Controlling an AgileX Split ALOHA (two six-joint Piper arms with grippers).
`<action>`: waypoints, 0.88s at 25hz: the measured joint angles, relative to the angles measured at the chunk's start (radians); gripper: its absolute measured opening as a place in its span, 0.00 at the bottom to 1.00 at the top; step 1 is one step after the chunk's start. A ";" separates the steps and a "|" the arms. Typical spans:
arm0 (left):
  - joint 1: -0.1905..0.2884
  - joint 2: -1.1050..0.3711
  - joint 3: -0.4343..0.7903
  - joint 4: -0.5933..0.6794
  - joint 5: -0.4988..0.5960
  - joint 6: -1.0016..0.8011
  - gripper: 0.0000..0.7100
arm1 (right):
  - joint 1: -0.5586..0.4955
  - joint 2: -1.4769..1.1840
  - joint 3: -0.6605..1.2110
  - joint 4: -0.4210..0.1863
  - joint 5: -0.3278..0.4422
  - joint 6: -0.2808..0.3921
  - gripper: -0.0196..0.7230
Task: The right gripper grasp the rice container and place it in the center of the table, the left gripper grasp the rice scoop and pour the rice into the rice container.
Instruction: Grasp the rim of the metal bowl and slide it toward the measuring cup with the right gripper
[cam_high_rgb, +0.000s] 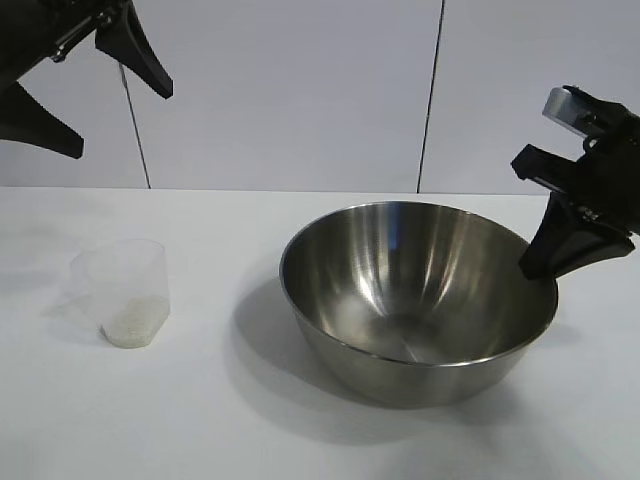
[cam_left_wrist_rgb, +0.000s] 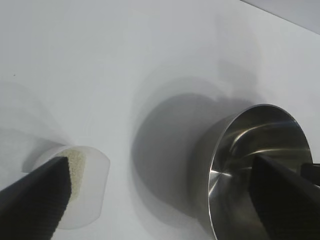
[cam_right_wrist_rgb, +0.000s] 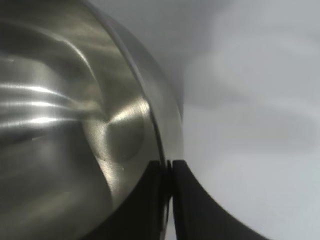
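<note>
The rice container (cam_high_rgb: 420, 300), a large steel bowl, is held tilted just above the white table (cam_high_rgb: 200, 430) right of centre. My right gripper (cam_high_rgb: 535, 268) is shut on its right rim, one finger inside and one outside, as the right wrist view (cam_right_wrist_rgb: 167, 167) shows on the bowl (cam_right_wrist_rgb: 75, 100). The rice scoop (cam_high_rgb: 125, 290), a clear plastic cup, stands upright at the left with rice (cam_high_rgb: 130, 328) in its bottom. My left gripper (cam_high_rgb: 120, 120) is open and empty, high above the table's far left. Its wrist view (cam_left_wrist_rgb: 160, 200) looks down on the scoop (cam_left_wrist_rgb: 92, 190), the rice (cam_left_wrist_rgb: 77, 167) and the bowl (cam_left_wrist_rgb: 260, 150).
A pale panelled wall (cam_high_rgb: 300, 90) stands behind the table. White tabletop lies between scoop and bowl and along the front edge.
</note>
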 joint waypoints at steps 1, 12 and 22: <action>0.000 0.000 0.000 0.000 -0.001 0.000 0.98 | 0.000 0.000 0.000 0.008 0.001 -0.004 0.05; 0.000 0.000 0.000 0.000 -0.002 0.000 0.98 | 0.000 0.000 0.000 0.111 0.034 -0.039 0.05; 0.000 0.000 0.000 0.000 -0.002 0.000 0.98 | 0.034 0.000 0.000 0.173 0.015 -0.066 0.05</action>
